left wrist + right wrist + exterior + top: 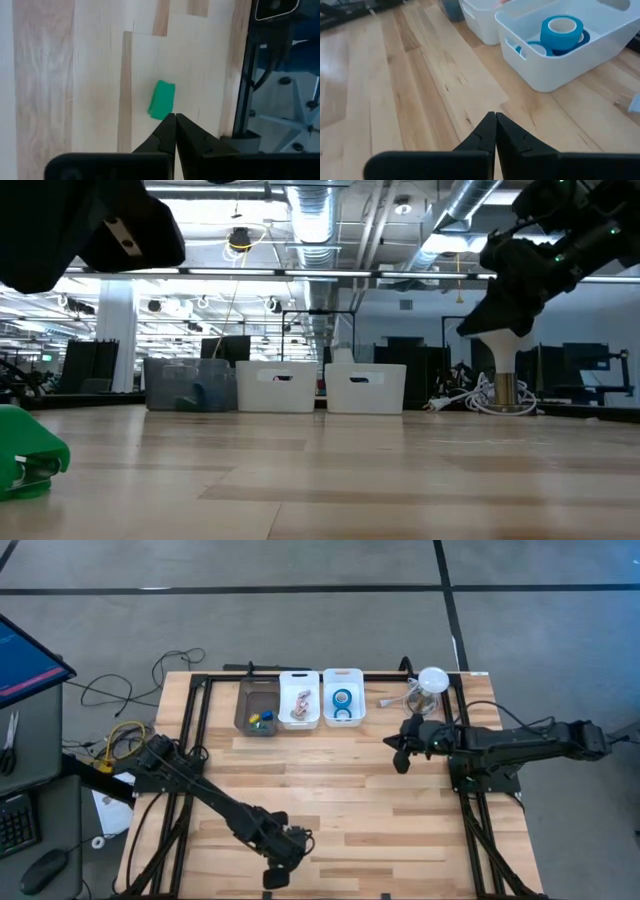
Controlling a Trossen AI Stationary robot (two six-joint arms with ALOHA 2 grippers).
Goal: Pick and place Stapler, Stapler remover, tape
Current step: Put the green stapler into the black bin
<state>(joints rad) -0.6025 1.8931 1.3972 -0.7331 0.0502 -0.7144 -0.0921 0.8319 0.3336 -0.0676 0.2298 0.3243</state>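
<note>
A small green stapler (pixel 162 100) lies on the wood near the table's front edge, also seen in the low view (pixel 25 455). My left gripper (pixel 175 117) hangs shut above it, fingertips just short of it; in the high view this gripper (pixel 275 877) hides the stapler. Blue tape rolls (pixel 561 31) lie in the right white bin (pixel 342 712) at the far edge. The middle white bin (pixel 300 722) holds small pinkish things; whether these are the stapler remover I cannot tell. My right gripper (pixel 402 758) is shut, above the table right of the bins (pixel 495 117).
A grey bin (pixel 246 708) with small coloured pieces stands left of the white bins. A white round device on a stand (pixel 432 680) and cables sit at the far right corner. Black frame rails (pixel 190 740) run along the table's sides. Bare wood (pixel 340 790) lies mid-table.
</note>
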